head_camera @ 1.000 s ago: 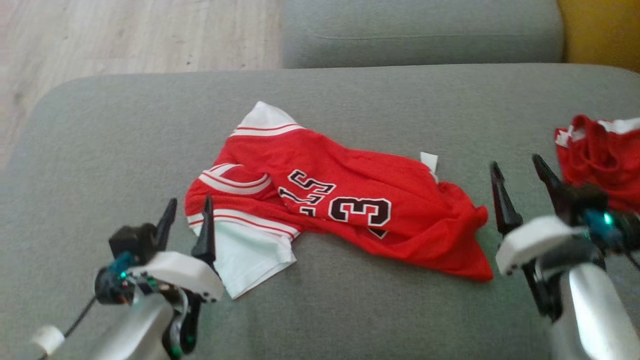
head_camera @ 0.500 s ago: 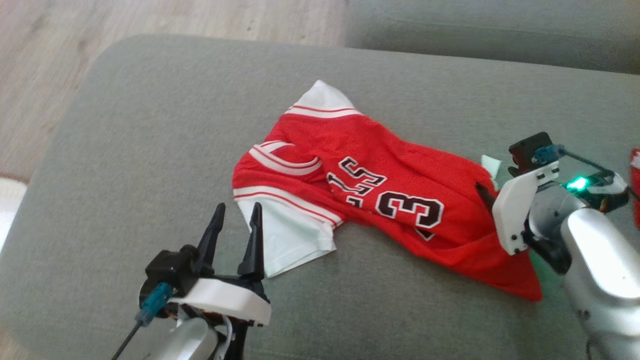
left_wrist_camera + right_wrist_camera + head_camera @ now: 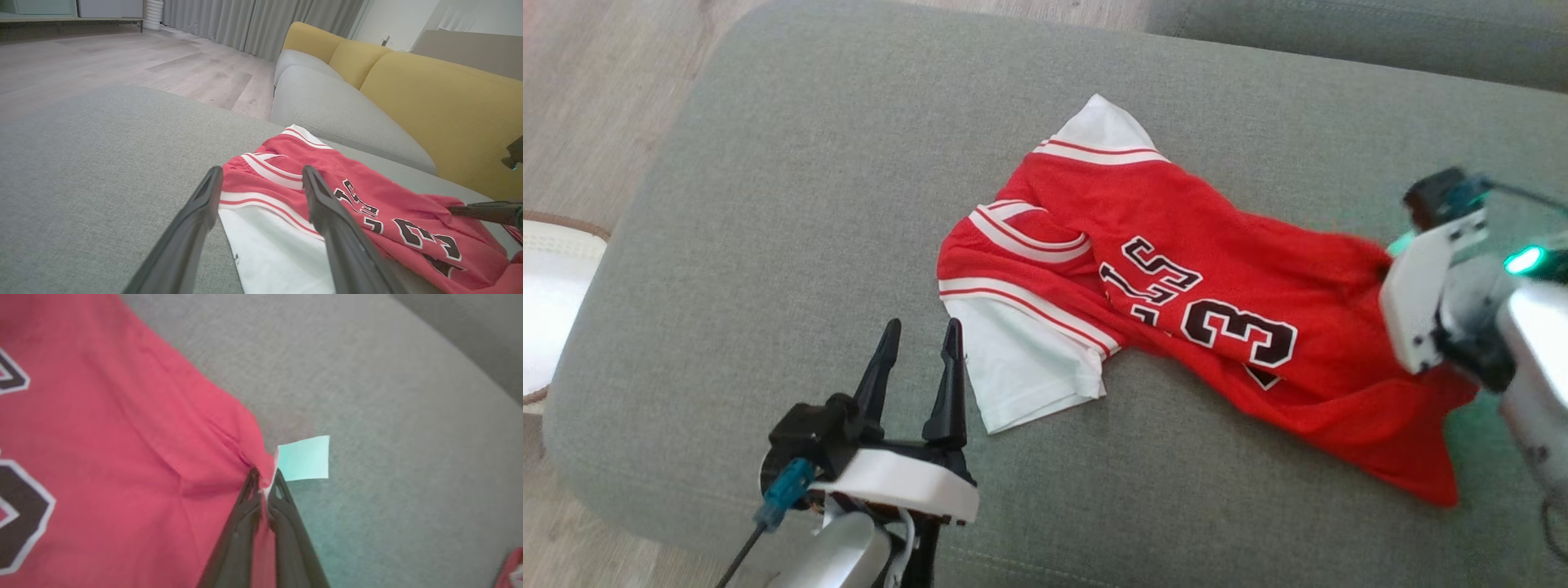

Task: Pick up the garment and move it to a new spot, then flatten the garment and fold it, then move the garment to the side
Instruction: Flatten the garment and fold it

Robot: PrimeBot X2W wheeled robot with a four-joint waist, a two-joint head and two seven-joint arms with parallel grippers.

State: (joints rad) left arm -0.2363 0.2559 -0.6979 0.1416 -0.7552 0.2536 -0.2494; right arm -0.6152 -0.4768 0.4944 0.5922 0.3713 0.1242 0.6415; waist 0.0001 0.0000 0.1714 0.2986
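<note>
The garment [image 3: 1176, 269] is a red jersey with white sleeves and black-and-white numbers, lying crumpled on the grey cushion [image 3: 768, 204]. My right gripper [image 3: 264, 479] is shut on the garment's [image 3: 122, 437] red edge, right beside a small white tag [image 3: 304, 458]. In the head view its white wrist housing [image 3: 1417, 298] covers the fingers at the jersey's right end. My left gripper [image 3: 919, 347] stands open just left of the white sleeve [image 3: 1029, 367], touching nothing. In the left wrist view its fingers [image 3: 316, 196] frame the sleeve and collar [image 3: 265, 171].
Wooden floor [image 3: 596, 98] runs past the cushion's left edge, where a pale round object [image 3: 547, 310] sits. A second grey seat [image 3: 327, 106] and yellow backrests [image 3: 441, 106] lie behind the jersey. A scrap of other red cloth [image 3: 510, 567] shows at the lower right.
The head camera has shifted. My right gripper came in over the jersey's right edge and shut on the fabric by the tag. The left gripper stays open by the sleeve.
</note>
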